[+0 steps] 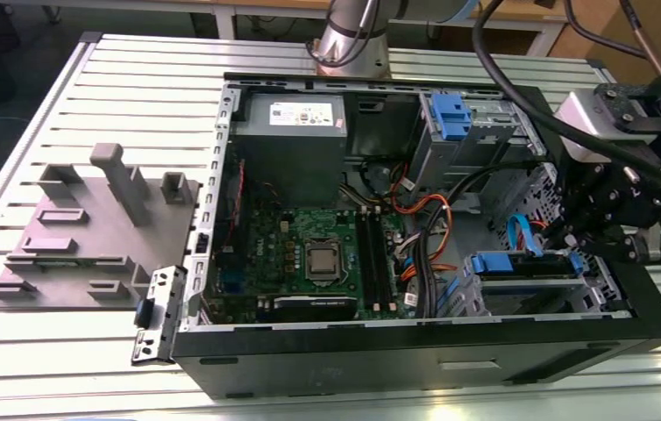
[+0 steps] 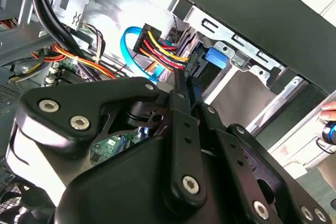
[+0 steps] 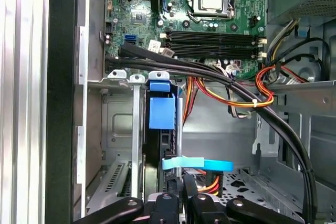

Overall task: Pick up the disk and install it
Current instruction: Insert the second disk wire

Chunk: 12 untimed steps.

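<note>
The disk (image 3: 160,113) stands on edge in a slot of the metal drive cage (image 3: 113,124) at the case's front corner; its blue rail tab and dark body show. In the exterior view the disk (image 1: 506,263) sits in the cage at the lower right of the open computer case (image 1: 424,346). My gripper (image 3: 184,188) reaches down into the case at the disk's cable end, its black fingers (image 2: 181,98) drawn close together with a strip of blue rail between them. In the exterior view the gripper (image 1: 565,250) hangs just above the cage.
A bundle of black, red and yellow cables (image 3: 236,85) and a blue flat cable (image 3: 199,164) run close past the fingers. A motherboard (image 1: 307,254), grey power supply (image 1: 289,114) and a second blue bracket (image 1: 448,114) are in the case. A grey fixture (image 1: 85,228) lies on the exterior view's left.
</note>
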Available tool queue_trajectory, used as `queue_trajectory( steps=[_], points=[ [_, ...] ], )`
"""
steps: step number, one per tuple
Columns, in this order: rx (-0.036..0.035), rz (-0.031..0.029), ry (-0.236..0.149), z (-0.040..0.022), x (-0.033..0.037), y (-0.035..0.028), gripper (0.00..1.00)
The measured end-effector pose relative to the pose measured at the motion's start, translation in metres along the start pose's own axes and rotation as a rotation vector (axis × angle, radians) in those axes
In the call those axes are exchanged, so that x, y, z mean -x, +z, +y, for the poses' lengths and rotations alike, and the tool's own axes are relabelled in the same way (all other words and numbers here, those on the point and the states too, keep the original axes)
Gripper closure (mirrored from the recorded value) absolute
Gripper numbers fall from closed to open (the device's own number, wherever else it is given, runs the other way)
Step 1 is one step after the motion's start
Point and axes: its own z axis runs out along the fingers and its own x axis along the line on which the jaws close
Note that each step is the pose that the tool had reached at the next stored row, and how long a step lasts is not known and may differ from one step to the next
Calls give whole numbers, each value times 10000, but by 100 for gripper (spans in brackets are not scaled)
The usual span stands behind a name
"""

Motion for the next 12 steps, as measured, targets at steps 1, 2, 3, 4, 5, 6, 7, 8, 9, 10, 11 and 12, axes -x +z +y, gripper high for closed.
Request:
queue_trajectory(
  steps=[1, 2, 3, 4, 5, 6, 7, 8, 9, 10, 11, 12],
  points=[
    [-5, 1, 2, 1, -5, -2, 84],
    [-8, 3, 3, 1, -14, -4, 84],
    [-11, 2, 7, 1, -26, -4, 84],
    [-14, 1, 10, 1, -40, -5, 84],
    [-15, 1, 13, 1, -55, -6, 84],
    [-16, 3, 17, 1, -68, -8, 84],
    [-17, 2, 19, 1, -79, -8, 84],
    [-18, 3, 21, 2, -84, -9, 84],
    [-19, 3, 21, 2, -89, -8, 84],
    [-20, 1, 21, 2, -93, -7, 84],
    [-20, 2, 21, 2, -98, -5, 84],
    [-20, 2, 21, 2, -104, -4, 84]
  ],
)
